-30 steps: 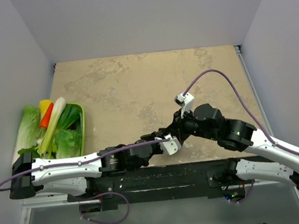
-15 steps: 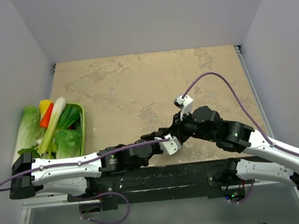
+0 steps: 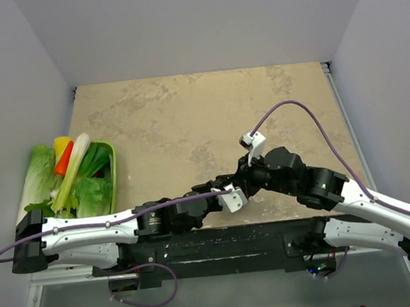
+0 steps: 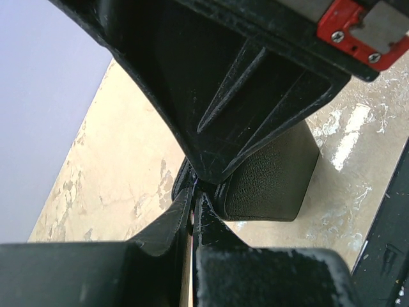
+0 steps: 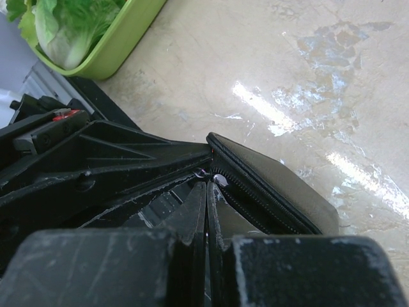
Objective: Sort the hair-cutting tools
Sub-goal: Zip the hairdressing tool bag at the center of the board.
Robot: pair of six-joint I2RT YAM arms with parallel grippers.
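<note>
Beige marbled table (image 3: pixel 187 119) between pale walls; a green tray (image 3: pixel 114 170) of vegetables (image 3: pixel 68 175) sits far left. Both arms meet near the front edge over a black case (image 4: pixel 268 179), probably to brace it and work its zipper (image 5: pixel 255 204). The left gripper (image 4: pixel 193 204) has its fingers pressed together at the case's corner; whether fabric is pinched I cannot tell. The right gripper (image 5: pixel 208 185) is likewise closed tight, its tips at the zipper line beside a small shiny bit, perhaps the pull. Overhead, the arms hide the case; only the wrist views show it. No scissors or combs are visible; likely they lie inside.
</note>
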